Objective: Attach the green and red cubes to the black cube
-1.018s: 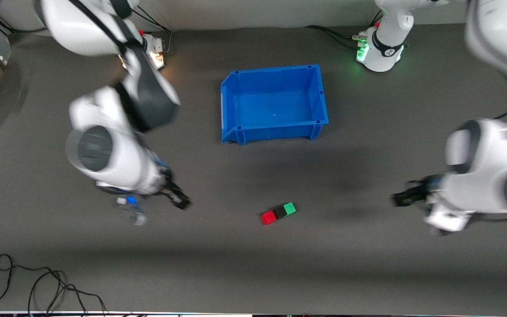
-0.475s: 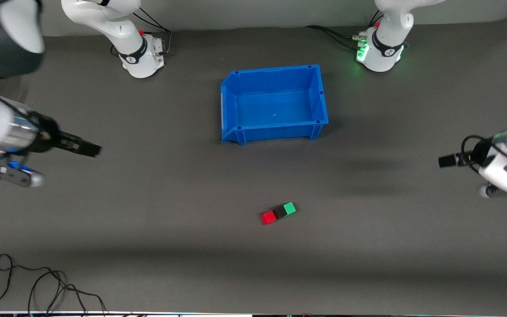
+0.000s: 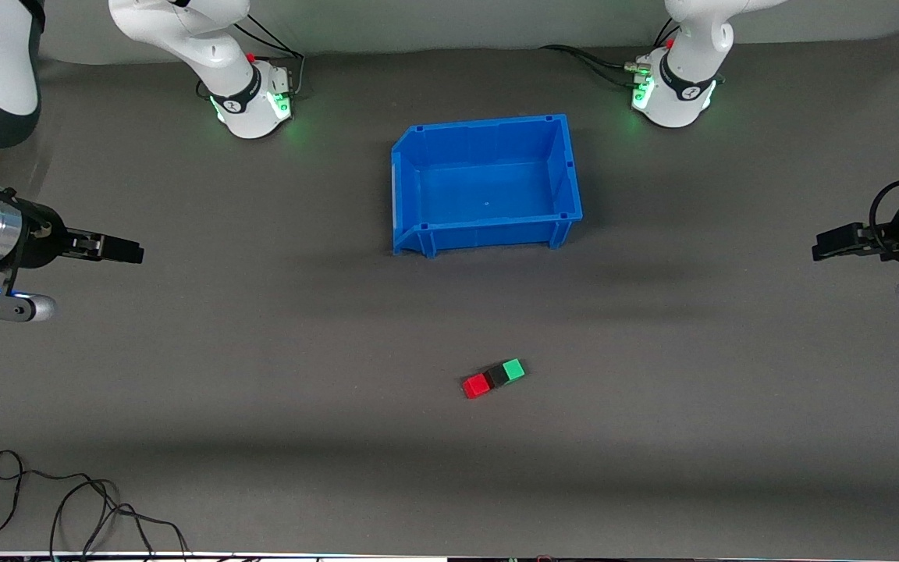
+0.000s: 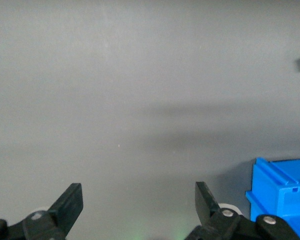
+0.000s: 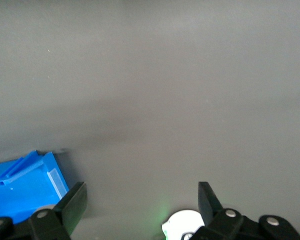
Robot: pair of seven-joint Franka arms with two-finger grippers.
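You are seeing the red cube (image 3: pixel 476 385), black cube (image 3: pixel 496 377) and green cube (image 3: pixel 513 368) sitting joined in a row on the worktop (image 3: pixel 652 437), nearer the front camera than the blue bin (image 3: pixel 485 183). Only the wrist views are showing both jaws standing apart: left gripper (image 4: pixel 139 205), right gripper (image 5: pixel 142 206), each hanging empty over its own end of the worktop.

A robotics laboratory workbench is shown, seen from a high camera. A wide tabletop covered in dark grey matte fabric (image 3: pixel 652 468) fills the scene. Near its middle an open blue plastic storage bin (image 3: pixel 485 184) is placed. Two white robot arm bases, each lit by a green status light, are bolted to the table farther from the camera than the bin: one (image 3: pixel 250 97) toward the right arm's end, one (image 3: pixel 676 90) toward the left arm's end. Black cables (image 3: pixel 590 62) are run from the bases. A loose coil of thin black cable (image 3: pixel 67 507) is left at the table edge nearest the camera, well apart from the bin.
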